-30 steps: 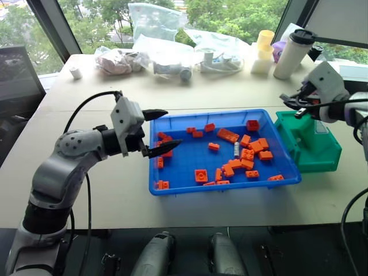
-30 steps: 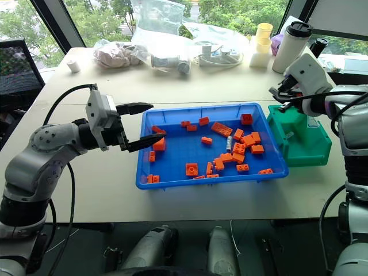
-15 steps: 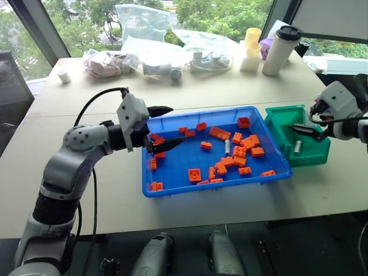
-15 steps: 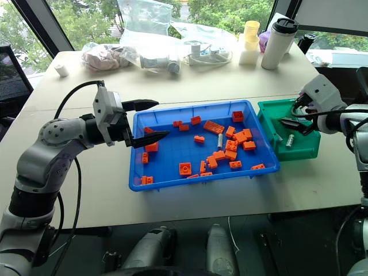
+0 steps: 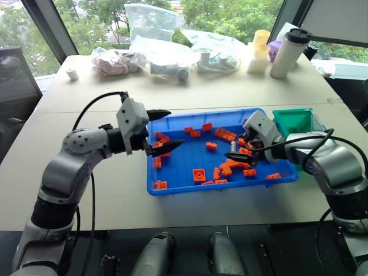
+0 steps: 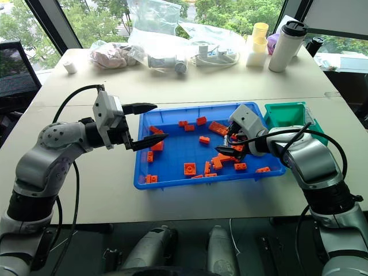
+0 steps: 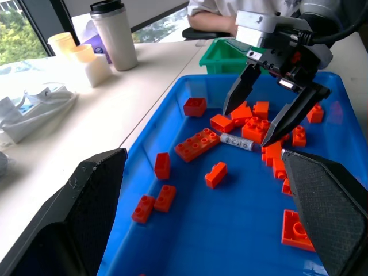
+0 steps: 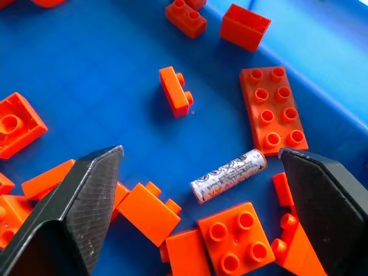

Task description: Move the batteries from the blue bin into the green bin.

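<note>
One grey-silver battery (image 8: 228, 175) lies on the floor of the blue bin (image 5: 172, 190), among orange bricks in its right half. My right gripper (image 5: 237, 148) hangs open just over that battery (image 7: 237, 141), one finger on each side of it, holding nothing. My left gripper (image 5: 172, 127) is open and empty, held level over the bin's left edge and pointing right. The green bin (image 5: 293, 121) stands just right of the blue bin, partly behind my right arm.
Orange toy bricks (image 5: 200, 175) lie scattered in the blue bin. Along the table's far edge stand a white tumbler (image 5: 289, 52), yellow cups (image 5: 261, 46), plastic bags (image 5: 167, 49) and a small white roll (image 5: 72, 73). A person (image 7: 213, 8) sits beyond the table.
My right gripper opened over the green bin, leaving a battery inside it, then swung left and down into the blue bin. The left arm stayed put; the camera shifted.
</note>
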You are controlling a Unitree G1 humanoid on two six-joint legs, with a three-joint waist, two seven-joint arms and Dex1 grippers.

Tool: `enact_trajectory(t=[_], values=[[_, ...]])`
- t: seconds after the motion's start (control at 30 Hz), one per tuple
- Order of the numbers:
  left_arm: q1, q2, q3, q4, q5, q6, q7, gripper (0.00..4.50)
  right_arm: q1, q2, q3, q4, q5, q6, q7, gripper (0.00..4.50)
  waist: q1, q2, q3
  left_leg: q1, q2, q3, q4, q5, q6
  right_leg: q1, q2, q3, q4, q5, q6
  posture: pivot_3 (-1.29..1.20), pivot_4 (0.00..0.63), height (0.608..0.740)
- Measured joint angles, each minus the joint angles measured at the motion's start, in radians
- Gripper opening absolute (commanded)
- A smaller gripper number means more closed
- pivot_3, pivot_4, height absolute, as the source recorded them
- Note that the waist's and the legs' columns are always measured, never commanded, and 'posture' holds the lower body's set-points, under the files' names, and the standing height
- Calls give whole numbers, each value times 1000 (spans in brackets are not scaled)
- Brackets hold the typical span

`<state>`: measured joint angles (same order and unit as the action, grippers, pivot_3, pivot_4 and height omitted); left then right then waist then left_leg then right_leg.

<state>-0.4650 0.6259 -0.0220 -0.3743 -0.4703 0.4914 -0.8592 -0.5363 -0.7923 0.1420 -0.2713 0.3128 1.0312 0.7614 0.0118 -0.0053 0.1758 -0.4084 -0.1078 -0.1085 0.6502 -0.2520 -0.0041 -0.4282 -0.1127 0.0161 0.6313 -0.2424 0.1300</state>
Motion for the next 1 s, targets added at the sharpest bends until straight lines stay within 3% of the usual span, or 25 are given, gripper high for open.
enact_trajectory(t=[0.3,0.43,0.47,0.63,0.87,1.0], values=[[7,1,5,-22,-1,7,17,4500,0,42,67,63,-29,6,-44,4474,-1,0,0,0,0,0,0,0,0,0,0,0,0,0,0,0,150,740],[20,1,6,-24,-1,13,24,4500,-19,92,83,109,-56,-7,-75,3243,-4,0,0,0,0,0,0,0,0,0,0,0,0,0,0,0,150,740],[20,1,6,-24,-1,17,26,4500,-26,100,84,119,-60,-8,-80,2556,-4,0,0,0,0,0,0,0,0,0,1,0,0,0,0,0,150,740],[21,1,7,-32,-1,22,33,4500,-47,144,91,141,-77,-7,-98,85,-3,0,0,0,0,0,0,0,0,0,1,0,0,0,0,0,150,740],[22,1,7,-34,0,22,35,4500,-55,111,96,125,-79,0,-85,29,-1,0,0,0,0,0,0,0,0,0,0,0,0,0,0,0,150,740],[30,1,7,-40,0,22,35,4500,-146,-15,-42,154,-73,7,-79,29,1,1,0,0,0,0,0,0,0,0,0,0,0,0,0,0,150,740]])
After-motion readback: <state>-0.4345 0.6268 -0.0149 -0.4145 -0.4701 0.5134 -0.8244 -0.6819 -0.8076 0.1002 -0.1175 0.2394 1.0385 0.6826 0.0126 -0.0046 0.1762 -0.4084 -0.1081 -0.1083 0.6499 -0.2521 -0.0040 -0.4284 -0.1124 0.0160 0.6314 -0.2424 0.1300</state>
